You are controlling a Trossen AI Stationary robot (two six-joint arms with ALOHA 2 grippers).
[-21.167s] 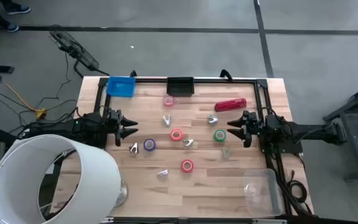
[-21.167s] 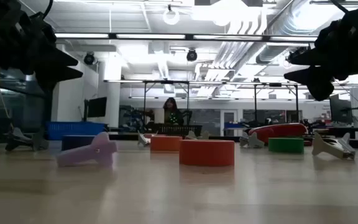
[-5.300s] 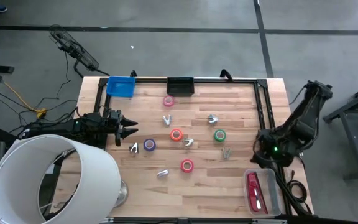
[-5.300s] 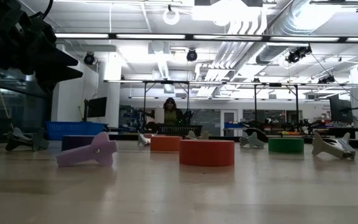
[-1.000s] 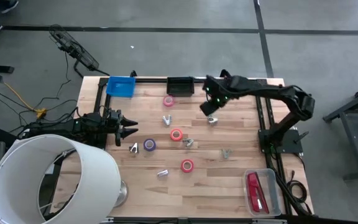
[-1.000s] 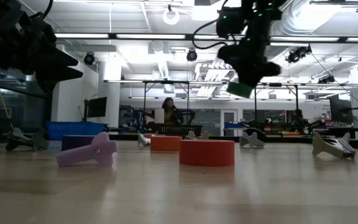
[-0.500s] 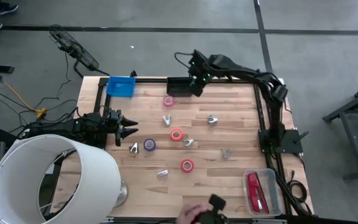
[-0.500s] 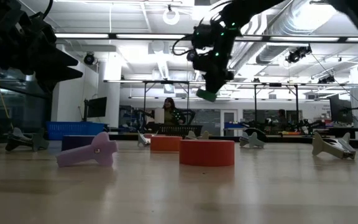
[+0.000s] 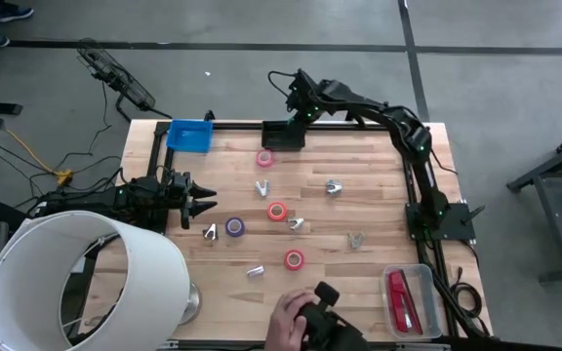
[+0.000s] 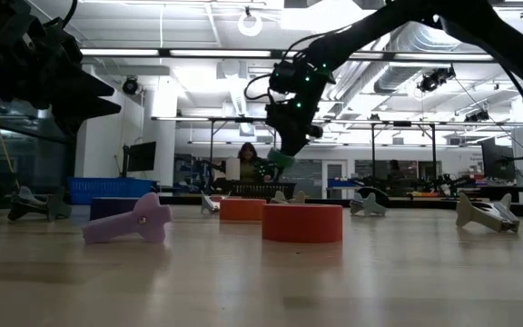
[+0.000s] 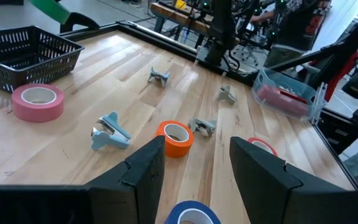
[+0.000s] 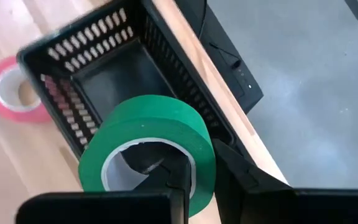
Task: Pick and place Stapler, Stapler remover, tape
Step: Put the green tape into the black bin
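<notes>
My right gripper [image 9: 295, 109] hangs over the black basket [image 9: 283, 135] at the table's far edge, shut on a green tape roll [image 12: 148, 149]. The roll also shows under the gripper in the low view [image 10: 280, 161]. The red stapler [image 9: 399, 297] lies in the clear bin [image 9: 427, 283] at the near right. On the table lie a pink tape roll [image 9: 264, 158], an orange one [image 9: 277, 211], a purple one [image 9: 234, 226] and a red one [image 9: 294, 259], among several silvery staple removers [image 9: 333, 187]. My left gripper [image 9: 201, 202] waits open at the left. My right gripper pinches the green roll's wall [image 12: 205, 163], with one finger [image 12: 160, 169] inside the ring and the other [image 12: 235, 171] outside. The fingers slant down from above. The roll is lifted clear, tilted, over the basket's opening.
A blue bin [image 9: 190, 135] stands at the far left corner. A large white lampshade [image 9: 76, 283] covers the near left. A person's hand [image 9: 291, 327] holding a dark thing reaches in at the near edge. A black frame rail [image 9: 413, 166] runs along the right.
My right gripper has carried the green roll from above the table's right middle toward the far edge and left, ending over the black basket a little lower, and it has tipped from nearly level to pointing steeply down. A person's hand has come in at the near edge.
</notes>
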